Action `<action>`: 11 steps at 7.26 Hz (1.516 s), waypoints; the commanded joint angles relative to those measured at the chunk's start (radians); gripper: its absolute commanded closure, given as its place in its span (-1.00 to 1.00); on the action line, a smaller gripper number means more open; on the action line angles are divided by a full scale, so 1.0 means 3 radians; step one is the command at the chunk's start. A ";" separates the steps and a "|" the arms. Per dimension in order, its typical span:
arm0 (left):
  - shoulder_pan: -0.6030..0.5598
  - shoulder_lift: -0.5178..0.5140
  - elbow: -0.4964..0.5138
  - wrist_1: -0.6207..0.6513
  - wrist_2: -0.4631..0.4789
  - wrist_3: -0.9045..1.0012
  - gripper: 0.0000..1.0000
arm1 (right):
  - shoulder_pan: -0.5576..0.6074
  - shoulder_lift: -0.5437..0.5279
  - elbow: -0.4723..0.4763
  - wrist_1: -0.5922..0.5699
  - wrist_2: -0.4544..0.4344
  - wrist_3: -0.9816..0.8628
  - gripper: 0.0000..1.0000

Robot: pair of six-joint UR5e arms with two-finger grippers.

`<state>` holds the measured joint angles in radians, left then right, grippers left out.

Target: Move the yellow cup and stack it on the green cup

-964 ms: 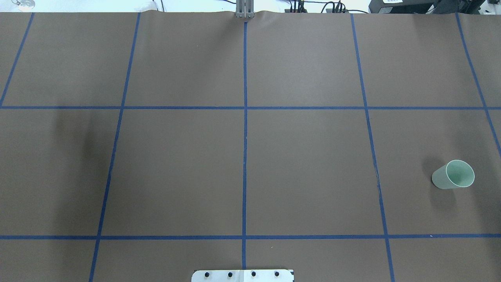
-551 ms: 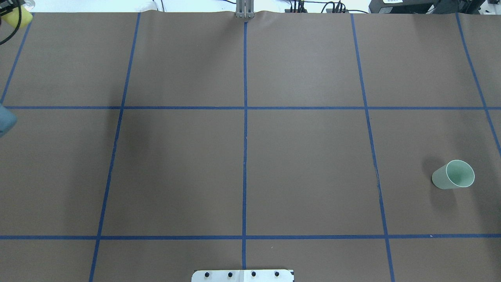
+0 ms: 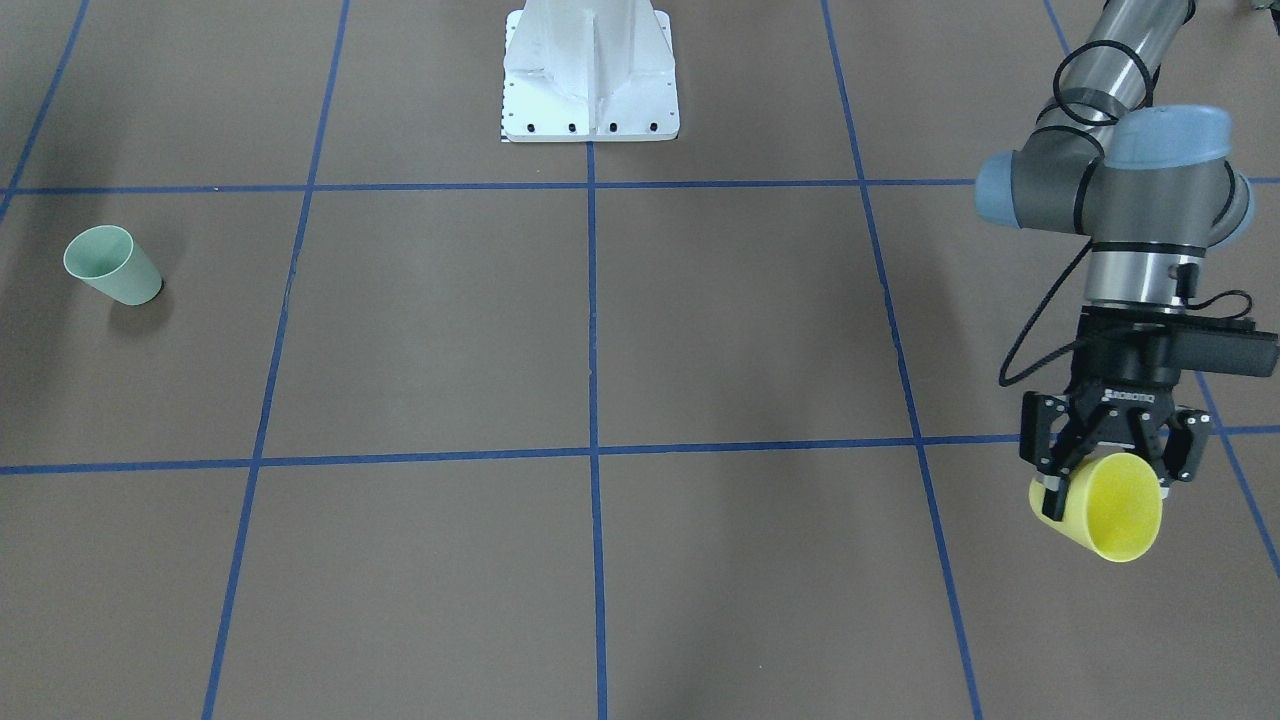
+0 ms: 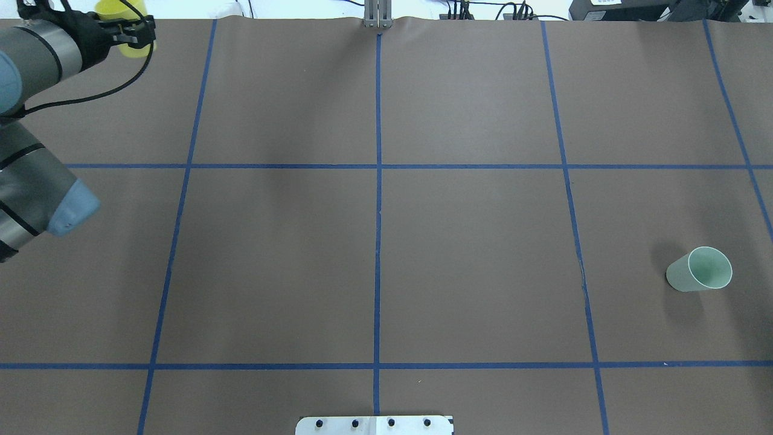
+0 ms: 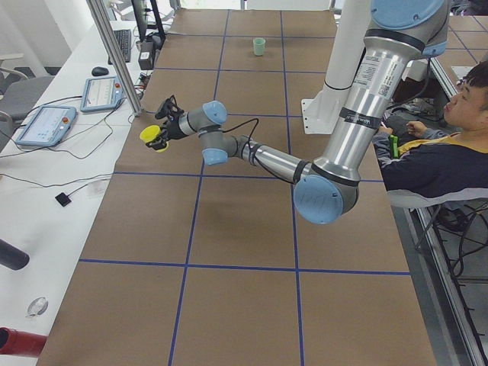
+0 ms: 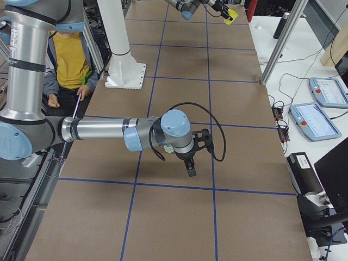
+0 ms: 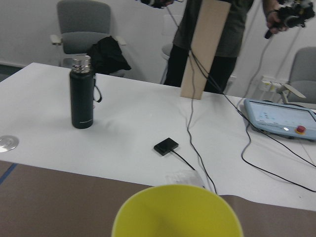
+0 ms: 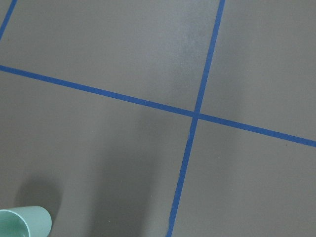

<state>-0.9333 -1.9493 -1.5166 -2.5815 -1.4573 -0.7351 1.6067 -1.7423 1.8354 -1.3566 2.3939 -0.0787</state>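
My left gripper (image 3: pixel 1105 482) is shut on the yellow cup (image 3: pixel 1110 505) and holds it tilted, mouth outward, above the table's far left corner. Both also show in the overhead view, the gripper (image 4: pixel 125 31) and the cup (image 4: pixel 121 15). The cup's rim fills the bottom of the left wrist view (image 7: pixel 177 212). The green cup (image 4: pixel 699 270) stands upright near the table's right end, and shows in the front view (image 3: pixel 110 265) and the right wrist view (image 8: pixel 22 223). My right gripper (image 6: pixel 190 165) shows only in the right side view, close to the green cup; it is wide open.
The robot's base plate (image 4: pixel 374 425) sits at the near middle edge. A metal post (image 4: pixel 377 15) stands at the far edge. Beyond that edge is a white desk with a black bottle (image 7: pixel 82 94), cables and a tablet (image 7: pixel 279 116). A seated person (image 5: pixel 450 145) is beside the robot.
My left arm has come into the overhead view from the left, carrying the yellow cup to the right along the far edge. The green cup has not moved.
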 commanded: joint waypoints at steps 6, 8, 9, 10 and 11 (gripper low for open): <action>0.1213 -0.0595 -0.0360 -0.0367 -0.0614 0.0999 0.80 | -0.0699 0.0917 0.0059 0.0713 0.0641 0.1132 -0.98; 0.1316 -0.0594 -0.0354 -0.0420 -0.0598 0.1075 0.78 | -0.1206 0.1407 0.0074 0.0398 0.0636 0.1899 -0.98; 0.1347 -0.0584 -0.0354 -0.0450 -0.0593 0.1080 0.78 | -0.1467 0.1729 0.0069 0.0365 0.0540 0.2521 -0.97; 0.1372 -0.0574 -0.0329 -0.0572 -0.0593 0.1085 0.74 | -0.1687 0.1955 0.0059 0.0355 0.0504 0.2902 -0.97; 0.1388 -0.0584 -0.0334 -0.0598 -0.0588 0.1085 0.74 | -0.2029 0.2221 0.0033 0.0355 0.0316 0.3534 -0.98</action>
<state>-0.5246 -2.1236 -1.6180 -2.7422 -1.6350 -0.4109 1.1097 -1.1730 1.8522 -1.2458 2.5382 0.7736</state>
